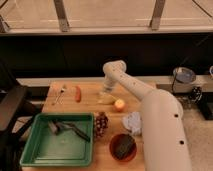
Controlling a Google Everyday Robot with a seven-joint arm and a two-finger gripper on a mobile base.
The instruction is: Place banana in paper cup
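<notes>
Your tool (106, 93) hangs low over the far middle of the bench (87, 106), right at the banana (108, 99). Its opening cannot be told. Centre on the banana's body, clear of the orange fruit (119, 104) just right. The paper cup isn't visible.

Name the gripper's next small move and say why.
Probably lower the gripper onto the banana and grasp it before lifting: the gripper hangs right at the banana, which lies on the table beside the round orange fruit. No paper cup shows; the arm may hide it.
</notes>
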